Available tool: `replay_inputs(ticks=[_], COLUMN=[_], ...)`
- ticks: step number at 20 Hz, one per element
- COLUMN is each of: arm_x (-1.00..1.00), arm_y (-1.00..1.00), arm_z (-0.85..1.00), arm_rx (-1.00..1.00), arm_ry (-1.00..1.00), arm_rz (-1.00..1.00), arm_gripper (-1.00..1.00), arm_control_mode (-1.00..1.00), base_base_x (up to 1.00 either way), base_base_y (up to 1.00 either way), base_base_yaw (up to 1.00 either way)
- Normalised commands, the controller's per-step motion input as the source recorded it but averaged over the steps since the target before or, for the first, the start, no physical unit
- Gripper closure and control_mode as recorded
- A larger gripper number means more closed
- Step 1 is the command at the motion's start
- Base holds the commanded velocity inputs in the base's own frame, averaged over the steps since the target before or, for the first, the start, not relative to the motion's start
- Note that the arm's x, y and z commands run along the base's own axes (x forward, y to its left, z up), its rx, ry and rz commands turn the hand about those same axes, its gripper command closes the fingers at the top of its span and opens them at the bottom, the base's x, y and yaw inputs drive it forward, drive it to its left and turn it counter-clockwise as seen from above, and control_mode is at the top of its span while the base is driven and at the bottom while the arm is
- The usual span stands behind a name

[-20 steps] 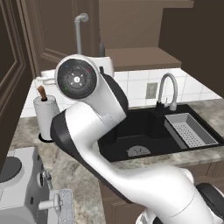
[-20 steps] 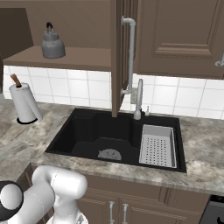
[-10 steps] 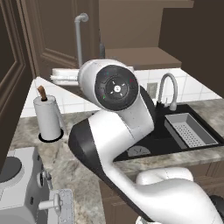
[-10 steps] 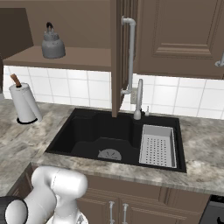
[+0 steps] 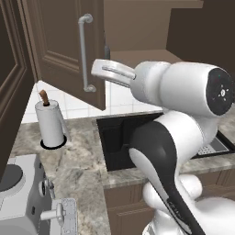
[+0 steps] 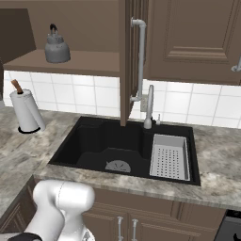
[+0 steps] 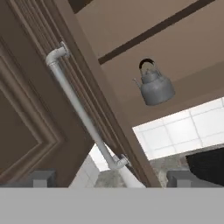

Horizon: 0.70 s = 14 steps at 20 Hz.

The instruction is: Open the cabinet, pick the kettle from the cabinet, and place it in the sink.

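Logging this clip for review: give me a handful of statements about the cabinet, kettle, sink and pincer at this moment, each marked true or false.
1. The cabinet door is swung open, showing the shelf inside. True.
2. The kettle sits in the sink. False: it stands on the cabinet shelf, and the sink holds no kettle.
3. The pincer is shut on the kettle. False: its jaws are open, holding nothing, and the kettle is well ahead of it on the shelf.
4. A grey perforated tray lies at the right side of the sink. True.
5. The paper-towel roll stands inside the cabinet. False: it stands on the counter, left of the sink.
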Motion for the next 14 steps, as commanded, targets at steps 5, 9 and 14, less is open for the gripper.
replay_inputs(ticks=[5, 9, 14], arm_x=[-0.2, -0.01, 0.04], arm_y=[-0.47, -0.41, -0.39], arm_z=[0.0, 0.0, 0.0], arm_rx=[0.37, 0.32, 0.2], arm_ry=[0.0, 0.05, 0.11], arm_rz=[0.18, 0.06, 0.05], arm_gripper=[-1.0, -1.0, -1.0], arm_control_mode=[-1.0, -1.0, -1.0], base_base_x=[0.0, 0.0, 0.0], base_base_y=[0.0, 0.0, 0.0], base_base_yaw=[0.0, 0.0, 0.0])
